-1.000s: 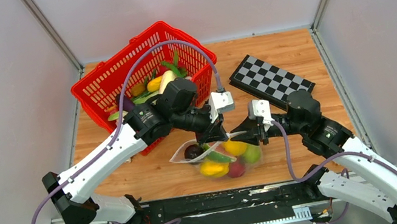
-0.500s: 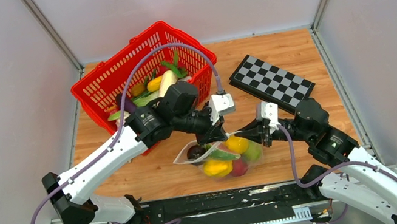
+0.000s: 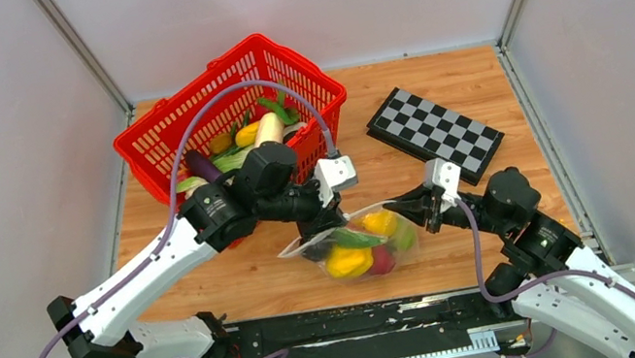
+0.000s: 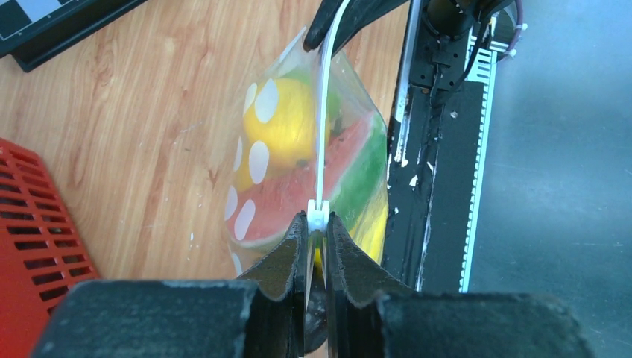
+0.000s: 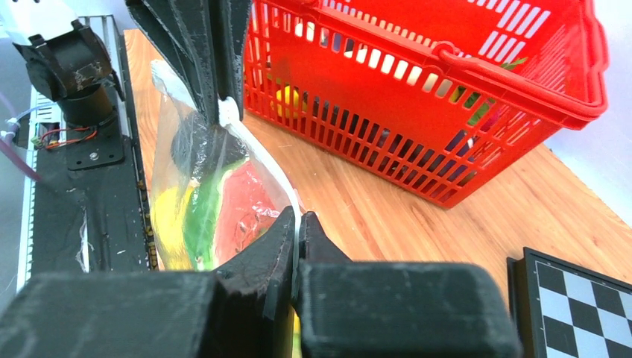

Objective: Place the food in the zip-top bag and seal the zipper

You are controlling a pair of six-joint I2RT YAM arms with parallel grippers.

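The zip-top bag is stretched by its mouth edge between the two sets of jaws, and its belly sags below them over the wooden table. Whether it rests on the wood cannot be told. It is clear plastic printed with white dots. The zipper shows as a thin white strip running straight from one pair of jaws to the other, with a small white block on it right at the left jaws. The left gripper is pinched almost fully closed on that strip at one end. The right gripper is closed just as tightly on the same edge at the other end, only film between its fingers. Under the strip the food crowds the bag: a red watermelon slice with a green rind, a yellow fruit beside it, a dark piece nearest the left jaws and more yellow lower down. Just behind the left jaws stands a red basket with more toy produce in it. A black-and-white checkerboard lies beyond the right jaws, apart from the bag. The black base rail runs along the near side below both. Nothing lies between the jaws but the bag itself.
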